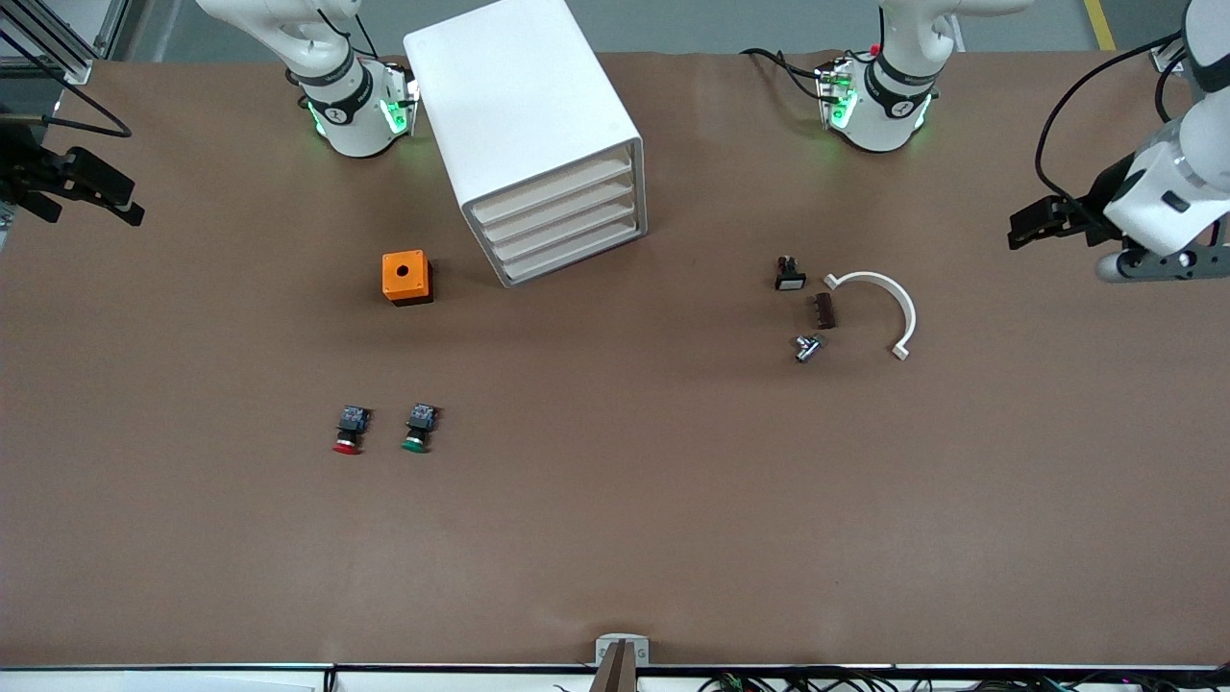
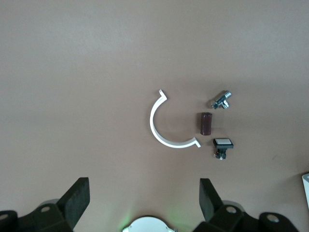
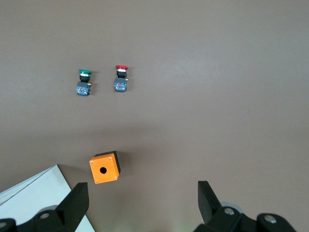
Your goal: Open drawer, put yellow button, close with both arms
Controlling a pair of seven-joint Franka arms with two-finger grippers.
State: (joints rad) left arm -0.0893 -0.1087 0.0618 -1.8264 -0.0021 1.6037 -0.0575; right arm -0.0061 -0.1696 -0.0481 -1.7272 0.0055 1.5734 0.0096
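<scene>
Red button [image 1: 348, 431] and green button [image 1: 418, 429] are lying side by side nearest the camera; no yellow one is showing. Farther back, the cabinet [image 1: 527, 125] is standing with its top drawer [image 1: 557, 189] pushed in, an orange box [image 1: 406, 277] beside it. The left arm is moving, the right almost still: the left gripper [image 2: 144, 205] is hanging spread over the table's edge near a white clip [image 1: 881, 306], the right gripper [image 3: 143, 208] spread at its own end
</scene>
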